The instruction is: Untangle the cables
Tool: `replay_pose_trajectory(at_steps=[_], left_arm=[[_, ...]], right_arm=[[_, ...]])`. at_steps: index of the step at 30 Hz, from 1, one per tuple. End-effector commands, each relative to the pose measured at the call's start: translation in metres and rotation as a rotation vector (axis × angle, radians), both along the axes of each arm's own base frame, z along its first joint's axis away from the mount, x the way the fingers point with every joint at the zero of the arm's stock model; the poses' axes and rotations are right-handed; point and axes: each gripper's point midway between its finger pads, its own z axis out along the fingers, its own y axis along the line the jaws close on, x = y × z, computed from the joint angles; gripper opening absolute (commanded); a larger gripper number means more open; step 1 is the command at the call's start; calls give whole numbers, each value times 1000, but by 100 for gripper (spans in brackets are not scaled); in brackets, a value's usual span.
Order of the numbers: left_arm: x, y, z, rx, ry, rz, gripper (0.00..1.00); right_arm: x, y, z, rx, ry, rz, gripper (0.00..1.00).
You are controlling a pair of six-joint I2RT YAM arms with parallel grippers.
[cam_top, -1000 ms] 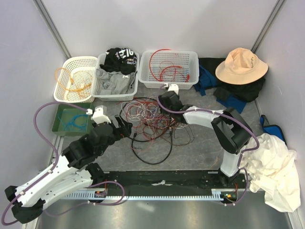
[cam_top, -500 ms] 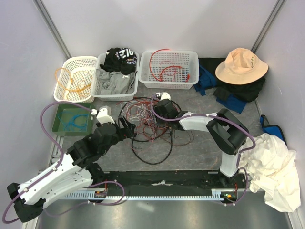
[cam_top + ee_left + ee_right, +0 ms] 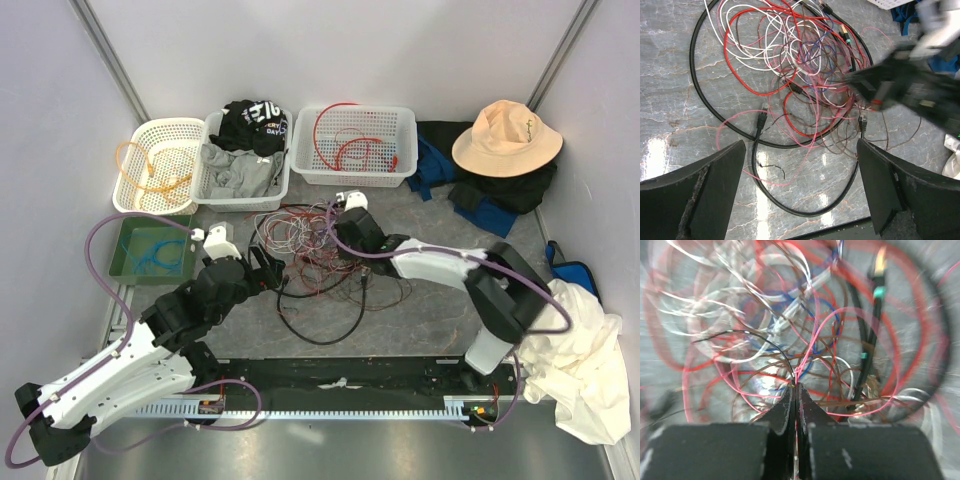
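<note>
- The cables (image 3: 310,250) lie in one loose heap on the grey table (image 3: 420,315), midway between the two arms. A thick black cable (image 3: 322,338) loops out of the heap toward the near edge.
- The right gripper (image 3: 796,388) is down in the far right part of the heap, its jaws pressed together on a thin pink wire (image 3: 802,365) (a brown strand runs so close beside it that I cannot tell whether it is caught too).
- The left gripper (image 3: 263,268) hovers at the heap's left edge, jaws spread wide and holding nothing.
- The step in hand looks like drawing that pink wire free of the rest.
- To do it well, I would lift slowly and straight up first, and watch which strands rise with it.
- If the whole heap starts to come up, it is better to pause than to pull harder, since a hard pull would likely tighten the crossings.
- The free left gripper could pin the heap down, perhaps on the thick black cable, so that only the pink wire travels.
- Pulling along the wire's own run, away from the heap, should work better than pulling across it.
- The small plugs (image 3: 761,119) at the wire ends may snag on loops, and so thin a wire may slip from the jaws.
</note>
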Motion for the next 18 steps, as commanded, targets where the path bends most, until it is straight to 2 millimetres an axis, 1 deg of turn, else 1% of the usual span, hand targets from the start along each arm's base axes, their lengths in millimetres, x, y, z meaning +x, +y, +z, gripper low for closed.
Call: replay_pose_trajectory(at_steps=[1, 3, 4, 5, 6, 7, 9, 11, 12, 14, 15, 17, 18], left_arm=[[5, -8, 20, -78, -34, 4, 99], [5, -9, 20, -82, -39, 3, 99], [5, -10, 20, -85, -41, 2, 98], [6, -10, 18, -86, -38, 1, 98], [6, -13, 19, -99, -45, -8, 98], [7, -15, 18, -100, -44, -12, 98], [7, -19, 14, -104, -36, -21, 97], [9, -23, 17, -112, -43, -27, 97], [11, -25, 17, -113, -45, -31, 97], [14, -29, 28, -123, -80, -47, 97], [15, -32, 34, -134, -95, -61, 97], [18, -40, 51, -174, -159, -92, 98], [15, -46, 58, -203, -181, -131, 98]], right_arm=[[-7, 2, 126, 151, -250, 17, 0], [-14, -5, 155, 169, -301, 7, 0], [-23, -11, 177, 193, -330, 13, 0], [-27, -14, 189, 208, -345, 12, 0], [-31, -20, 195, 209, -351, 7, 0], [-38, -25, 214, 245, -378, 9, 0], [-46, -34, 227, 262, -388, 0, 0], [-55, -43, 254, 309, -425, -1, 0], [-59, -47, 260, 317, -429, -1, 0], [-66, -53, 287, 361, -463, 10, 0], [-70, -55, 289, 357, -458, 16, 0], [-75, -58, 299, 377, -466, 24, 0], [-76, -58, 299, 380, -461, 27, 0]])
